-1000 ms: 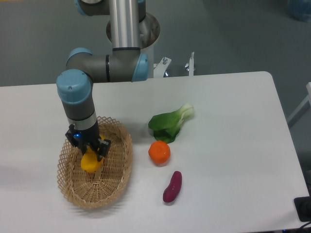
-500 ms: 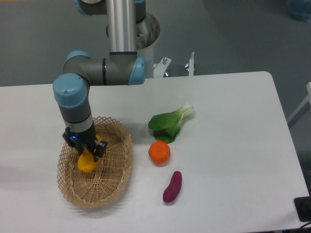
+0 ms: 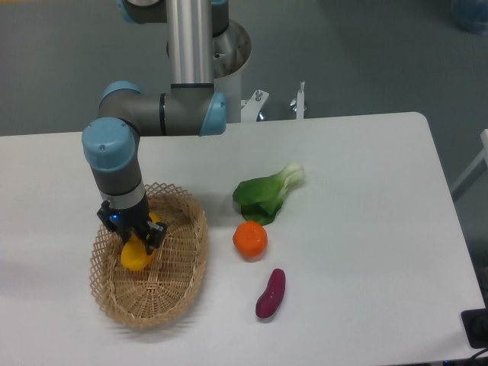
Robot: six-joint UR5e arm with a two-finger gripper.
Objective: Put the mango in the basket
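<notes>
The tan wicker basket [image 3: 179,286] lies at the front left of the white table. My gripper [image 3: 136,238] reaches down into it and is shut on the yellow-orange mango [image 3: 137,254], which sits low over the woven base in the basket's left half. The fingers [image 3: 151,232] cover the mango's upper part. I cannot tell whether the mango touches the base.
A round orange fruit [image 3: 250,239] lies right of the basket. A green leafy vegetable [image 3: 265,194] lies behind it and a dark purple vegetable [image 3: 271,293] in front. The arm reaches in over the table's back edge.
My gripper has moved the mango a little to the left inside the basket. The other objects have not moved.
</notes>
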